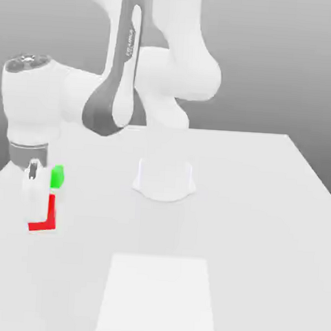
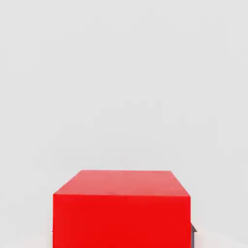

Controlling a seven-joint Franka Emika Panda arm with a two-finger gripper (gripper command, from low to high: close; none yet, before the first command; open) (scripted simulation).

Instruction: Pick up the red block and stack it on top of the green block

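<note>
- Claw [image 1: 36, 200] at the exterior view's left edge, clamped on the red block [image 1: 49, 215]
- Green block [image 1: 57, 177] just behind
- Open surface [image 1: 261, 222] rightward

End effector [image 1: 36, 208] closed on red block [image 1: 49, 216], green block [image 1: 57, 177] just behind.

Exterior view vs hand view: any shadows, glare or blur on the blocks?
Exterior view: flat, even light on the white table, no clear cast shadows; the small glossy red cube and small green cube have soft, smeared edges beside the white pincer. Hand view: red cube crisp, uniformly lit, no glare.
</note>
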